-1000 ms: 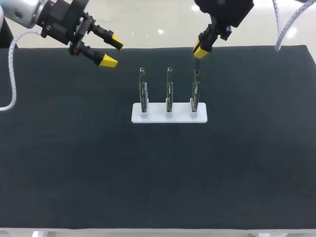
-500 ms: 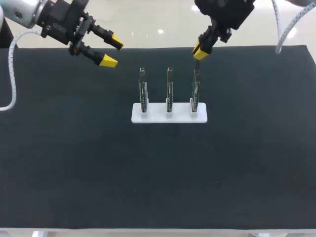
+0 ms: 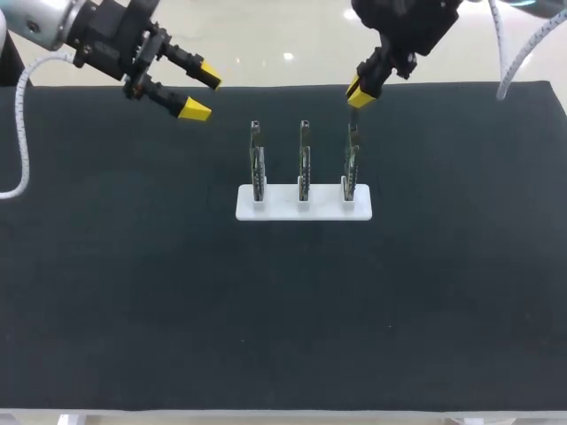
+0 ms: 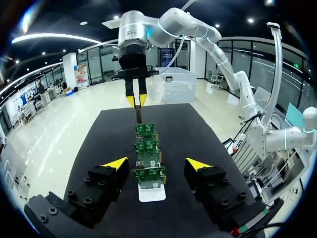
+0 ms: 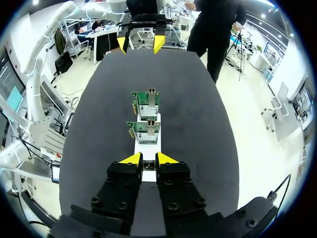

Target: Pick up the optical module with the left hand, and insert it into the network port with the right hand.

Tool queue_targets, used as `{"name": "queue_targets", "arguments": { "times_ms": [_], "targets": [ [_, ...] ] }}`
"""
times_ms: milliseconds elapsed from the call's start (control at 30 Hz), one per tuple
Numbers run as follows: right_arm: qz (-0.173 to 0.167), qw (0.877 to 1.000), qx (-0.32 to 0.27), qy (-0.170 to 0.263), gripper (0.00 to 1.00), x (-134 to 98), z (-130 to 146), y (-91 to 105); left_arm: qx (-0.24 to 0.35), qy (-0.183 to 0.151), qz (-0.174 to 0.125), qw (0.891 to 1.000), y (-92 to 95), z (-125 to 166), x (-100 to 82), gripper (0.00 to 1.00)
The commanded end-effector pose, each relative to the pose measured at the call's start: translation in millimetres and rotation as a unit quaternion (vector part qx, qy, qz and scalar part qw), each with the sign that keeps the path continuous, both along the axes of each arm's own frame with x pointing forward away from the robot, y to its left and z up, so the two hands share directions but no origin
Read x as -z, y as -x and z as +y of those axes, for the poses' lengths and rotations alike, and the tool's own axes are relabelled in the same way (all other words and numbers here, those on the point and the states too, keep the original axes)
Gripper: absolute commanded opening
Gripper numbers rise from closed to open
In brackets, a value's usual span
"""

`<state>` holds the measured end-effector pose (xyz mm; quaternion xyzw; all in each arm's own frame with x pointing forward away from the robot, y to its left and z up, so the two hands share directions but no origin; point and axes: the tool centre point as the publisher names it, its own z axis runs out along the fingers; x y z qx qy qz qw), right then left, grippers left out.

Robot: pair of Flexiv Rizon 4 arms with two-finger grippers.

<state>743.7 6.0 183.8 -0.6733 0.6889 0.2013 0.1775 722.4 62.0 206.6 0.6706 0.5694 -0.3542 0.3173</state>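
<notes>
Head: white holder (image 3: 279,209) mid-worktop (image 3: 266,310), three green boards (image 3: 304,164) upright in it. Left hand (image 3: 202,93) open, empty, far-left of holder. Right hand (image 3: 359,91) above holder's right-end board; cannot tell grip.
Left wrist: holder (image 4: 151,194) straight ahead.
Right wrist: holder (image 5: 147,148) just ahead.

Three green boards (image 3: 304,173) stand upright in a row, side by side and apart, each in its own slot of a flat white base (image 3: 279,209) on the dark table (image 3: 133,283). A slim silvery network port (image 3: 304,133) rises from each board's top edge. Whether an optical module sits in any port cannot be told.
</notes>
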Motion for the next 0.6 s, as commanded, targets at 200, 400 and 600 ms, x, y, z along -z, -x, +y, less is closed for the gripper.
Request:
{"name": "queue_targets", "arguments": {
  "times_ms": [200, 400, 600],
  "targets": [
    [-0.004, 1.0, 0.002, -0.006, 0.0, 8.6, 0.8, 1.3, 0.001, -0.002, 0.0, 1.0, -0.9, -0.5, -0.1, 1.0],
    [-0.001, 1.0, 0.003, -0.003, 0.0, 3.7, 2.6, 2.9, 0.001, -0.002, 0.0, 1.0, -0.9, -0.5, -0.1, 1.0],
    [0.003, 1.0, 0.002, 0.002, 0.0, -0.7, 2.6, 3.7, 0.001, -0.002, 0.0, 1.0, -0.9, -0.5, -0.1, 1.0]
  ]
}}
